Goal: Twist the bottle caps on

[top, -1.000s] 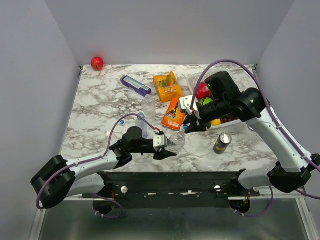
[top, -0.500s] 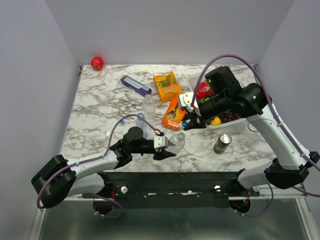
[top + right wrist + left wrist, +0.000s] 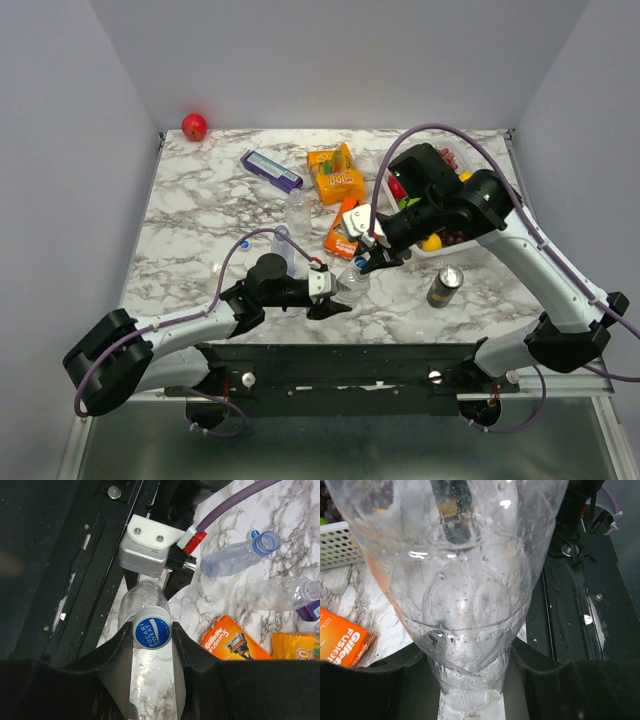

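Left gripper (image 3: 335,295) clamped round clear bottle (image 3: 352,283) near front edge of table. Bottle held roughly upright, neck aimed up-right at other arm. Blue cap (image 3: 152,631) pinched in right gripper (image 3: 370,257), square on bottle mouth, in line with long axis. Can't tell if threads caught. Versus a second ago: right arm swung in from basket (image 3: 335,544) side, left arm same spot.

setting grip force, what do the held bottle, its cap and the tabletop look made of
Bottle: thin clear plastic, glossy, see-through with bright highlights and small droplets.
Cap: opaque hard plastic, white rim, smooth printed blue top.
Tabletop: white marble look with grey veins; real stone or laminate, cannot tell.
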